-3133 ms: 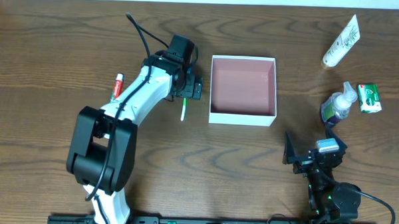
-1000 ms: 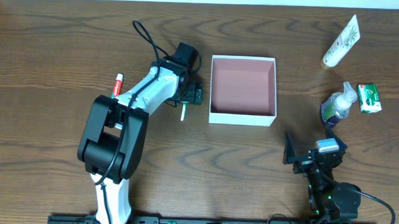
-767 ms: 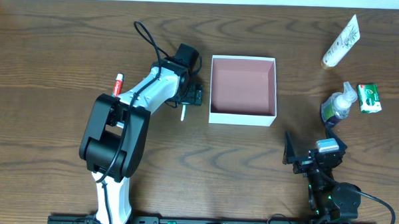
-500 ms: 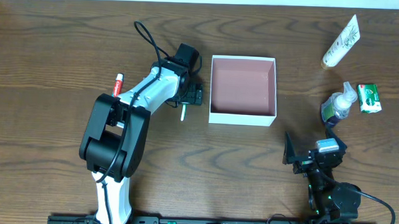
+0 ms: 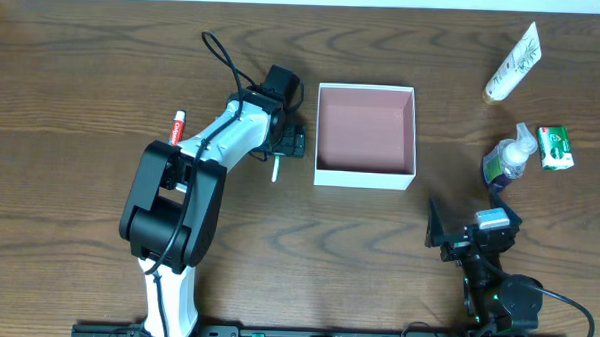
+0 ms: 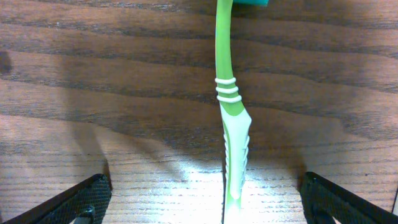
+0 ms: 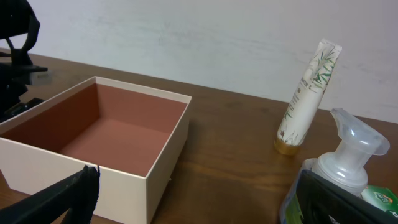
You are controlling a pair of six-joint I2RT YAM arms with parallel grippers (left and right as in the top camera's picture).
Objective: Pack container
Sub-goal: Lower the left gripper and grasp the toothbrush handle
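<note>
Loosely, left gripper (image 6: 205,200) straddles green toothbrush (image 6: 231,127), jaws spread.

A wooden desk (image 5: 73,71) bears a white container (image 5: 365,177); toothbrush (image 6: 232,130) and small tube (image 5: 177,124) lie left of it, lotion tube (image 5: 512,62), pump bottle (image 5: 508,156), green box (image 5: 555,147) right.

The surface (image 5: 64,60) is dark brown wood with wavy grain. At frame centre, the container (image 5: 365,177) has white walls and a dusty-pink floor. Left of it, the toothbrush (image 6: 233,137) runs bright green into white at the handle (three white bands ring the green neck). The left arm (image 5: 221,136) is white with black joints, and the left claw (image 6: 205,202) has black fingers (image 6: 74,200). At upper right, a cream tube (image 5: 512,63) bears a green leaf print and a gold cap. Below it are a clear pump bottle (image 5: 507,161) with a dark bluish base and a green box (image 5: 555,147). At left lies a red-and-white tube (image 5: 177,130).
</note>
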